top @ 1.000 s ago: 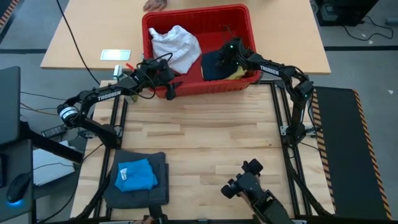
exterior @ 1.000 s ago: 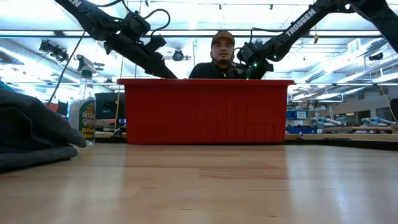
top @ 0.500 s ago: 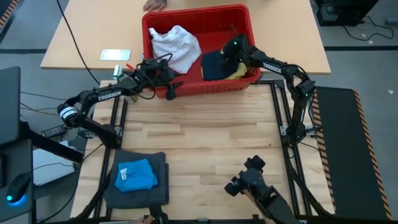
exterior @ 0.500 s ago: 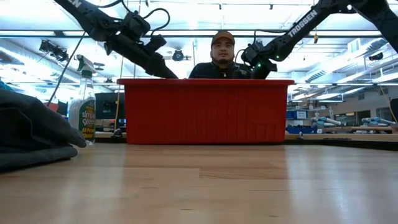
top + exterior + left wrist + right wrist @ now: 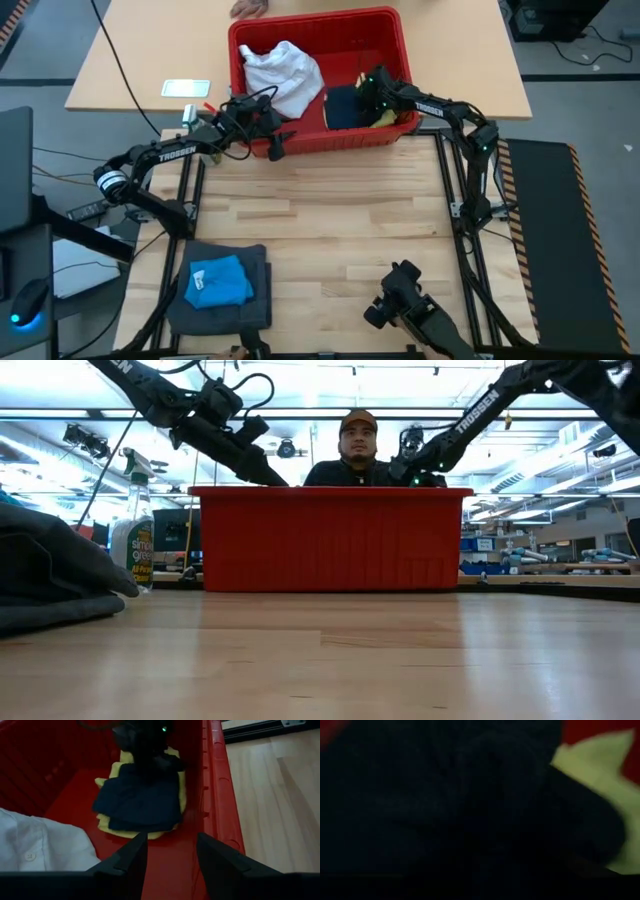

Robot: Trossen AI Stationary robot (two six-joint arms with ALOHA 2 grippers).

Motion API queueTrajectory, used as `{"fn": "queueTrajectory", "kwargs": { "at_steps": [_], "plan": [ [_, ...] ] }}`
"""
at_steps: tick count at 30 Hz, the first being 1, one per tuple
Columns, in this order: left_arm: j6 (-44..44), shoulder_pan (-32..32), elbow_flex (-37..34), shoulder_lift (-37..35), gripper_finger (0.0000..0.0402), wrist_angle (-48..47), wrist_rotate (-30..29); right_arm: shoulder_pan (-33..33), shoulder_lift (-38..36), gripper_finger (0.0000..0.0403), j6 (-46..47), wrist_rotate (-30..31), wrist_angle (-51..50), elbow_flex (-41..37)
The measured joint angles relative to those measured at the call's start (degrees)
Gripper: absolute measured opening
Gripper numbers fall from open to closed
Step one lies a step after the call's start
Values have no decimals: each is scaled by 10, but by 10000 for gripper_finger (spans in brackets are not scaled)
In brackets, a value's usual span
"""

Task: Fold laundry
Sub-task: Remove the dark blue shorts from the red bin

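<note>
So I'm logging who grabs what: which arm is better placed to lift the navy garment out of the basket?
Right. The right gripper is already down on the navy garment in the red basket; the left gripper waits, open, at the basket's near wall.

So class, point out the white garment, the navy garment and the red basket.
white garment (image 5: 285,70), high view, its crumpled middle.
navy garment (image 5: 140,800), left wrist view, its flat centre.
red basket (image 5: 330,550), low view, its front wall.
</note>
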Motion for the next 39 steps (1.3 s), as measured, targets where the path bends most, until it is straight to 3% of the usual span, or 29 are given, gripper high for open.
{"fn": "queueTrajectory", "kwargs": {
  "at_steps": [13, 33, 39],
  "plan": [
    [-24, 1, -1, 1, 173, 14, -5, 3, -3, 195, 47, 7, -160, 0],
    [-37, 1, 0, 0, 173, 1, -3, -16, -7, 187, 25, 0, -92, -50],
    [-40, 1, 0, 0, 173, 1, -3, -18, -6, 184, 26, -27, -82, -53]
  ]
}}
